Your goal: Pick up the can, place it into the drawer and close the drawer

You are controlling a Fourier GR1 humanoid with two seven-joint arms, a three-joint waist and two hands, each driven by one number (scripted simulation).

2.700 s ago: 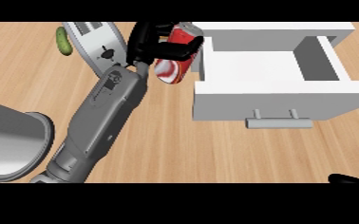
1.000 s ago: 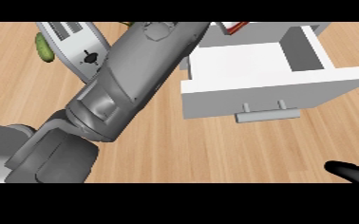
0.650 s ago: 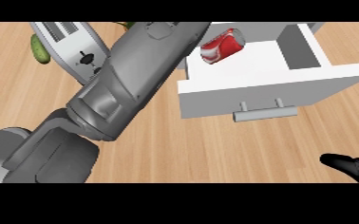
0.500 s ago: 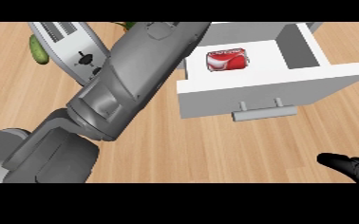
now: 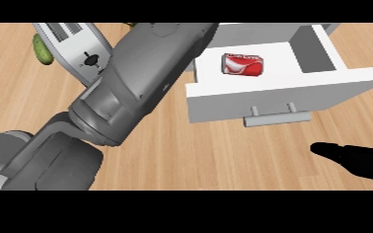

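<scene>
The red can lies on its side inside the open white drawer, near the drawer's left part, with nothing touching it. The drawer's front panel faces me with its grey handle. My left forearm runs from the lower left up to the top edge, just left of the drawer; its hand is cut off by the edge of the view. My right hand shows at the lower right, open, fingers stretched left, below and right of the handle and apart from it.
A silver toaster stands at the upper left, partly behind the left forearm. A green vegetable lies beside the toaster's left side. Bare wooden counter spreads in front of the drawer.
The can left my left hand, dropped into the drawer and came to rest on its side. My right hand has crept further in from the lower right corner.
</scene>
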